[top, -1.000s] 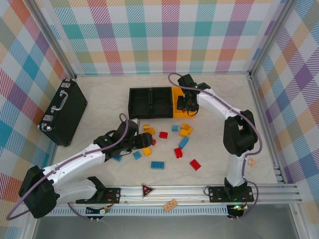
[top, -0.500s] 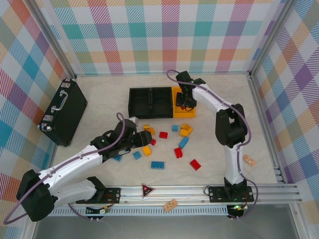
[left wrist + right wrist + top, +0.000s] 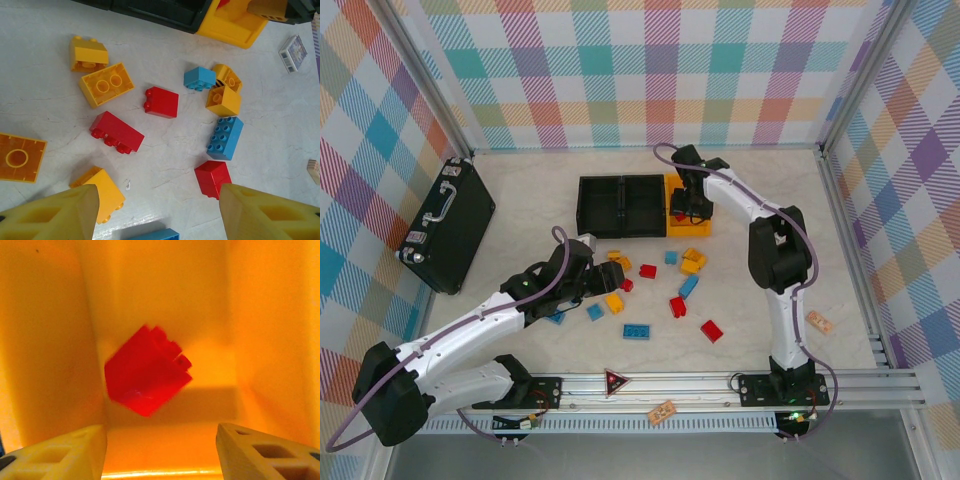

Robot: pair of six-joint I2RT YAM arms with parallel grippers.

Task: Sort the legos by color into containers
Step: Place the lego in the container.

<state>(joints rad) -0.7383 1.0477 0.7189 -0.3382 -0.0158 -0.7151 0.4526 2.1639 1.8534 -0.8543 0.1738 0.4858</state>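
The right fingers (image 3: pixel 65 452) are hanging released over the yellow bin (image 3: pixel 45 340), standing apart with nothing between them. A red brick (image 3: pixel 147 371) is showing tilted and blurred inside that bin, beyond the fingertips and apart from them; whether it is resting on the bin's floor I cannot tell. The left fingers (image 3: pixel 55 217) are hovering spread and empty above the loose bricks (image 3: pixel 116 132), which are lying scattered on the desk (image 3: pixel 170 145) in red, blue and yellow, near the bins. In the top view, two black bins (image 3: pixel 603 208) are adjoining the yellow one's left side.
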